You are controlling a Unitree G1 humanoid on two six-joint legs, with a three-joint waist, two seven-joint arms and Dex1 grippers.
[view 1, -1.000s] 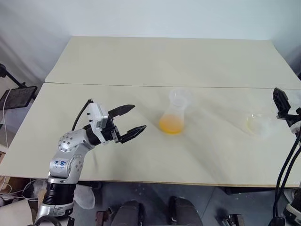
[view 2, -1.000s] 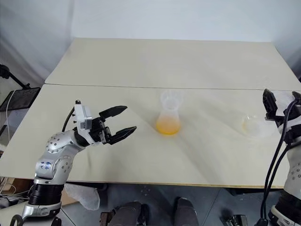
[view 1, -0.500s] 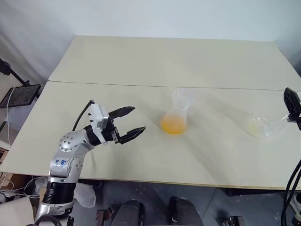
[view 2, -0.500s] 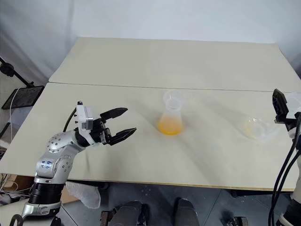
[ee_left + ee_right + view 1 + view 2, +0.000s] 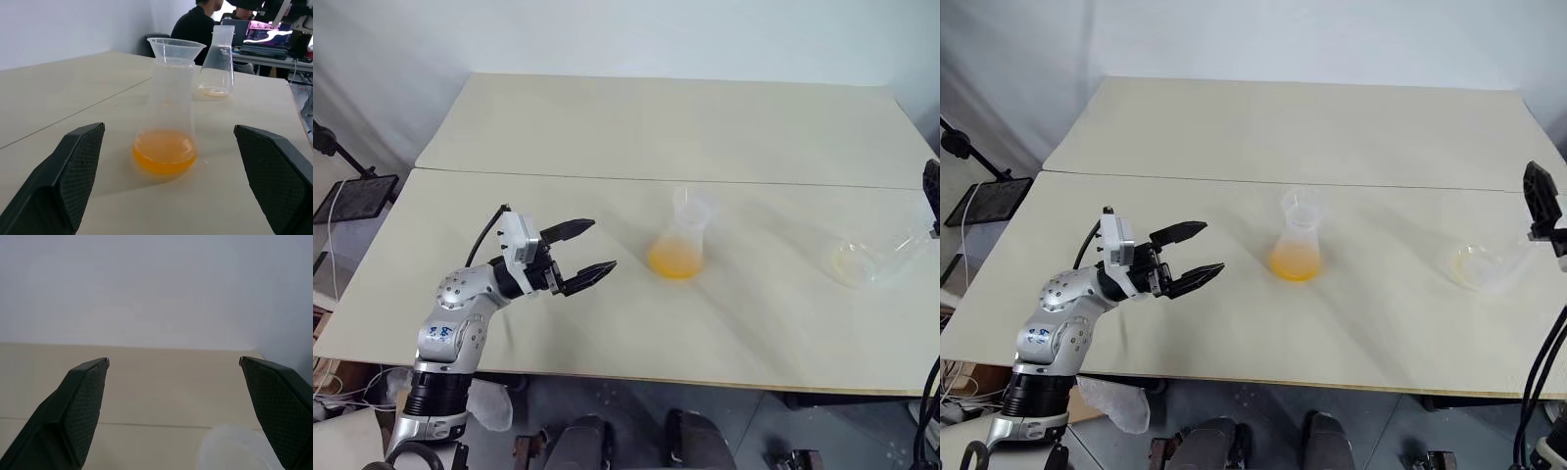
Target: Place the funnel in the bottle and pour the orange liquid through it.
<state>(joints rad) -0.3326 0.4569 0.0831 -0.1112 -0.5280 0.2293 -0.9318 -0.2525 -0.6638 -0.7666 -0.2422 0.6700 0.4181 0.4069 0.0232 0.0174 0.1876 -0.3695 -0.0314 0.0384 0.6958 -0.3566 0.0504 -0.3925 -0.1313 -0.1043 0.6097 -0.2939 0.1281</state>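
The bottle [image 5: 682,233] stands mid-table with the clear funnel [image 5: 693,204] seated in its neck and the orange liquid [image 5: 672,259] pooled in its base. My left gripper [image 5: 597,247] hovers open a short way left of it, pointing at it, nothing between its fingers. In the left wrist view the funnel [image 5: 176,49] tops the bottle [image 5: 168,98] between the spread fingers. A second clear flask [image 5: 864,262] stands at the right, holding only a faint yellow trace. My right gripper [image 5: 173,361] is open and empty, raised above that flask at the table's right edge.
A seam [image 5: 607,177] joins two cream tabletops. A dark stand [image 5: 352,196] sits off the table's left side. In the left wrist view a person [image 5: 200,27] sits at desks with screens beyond the table.
My right gripper has risen and drawn back from the nearly empty flask toward the picture's right edge. The left gripper and both flasks have stayed put.
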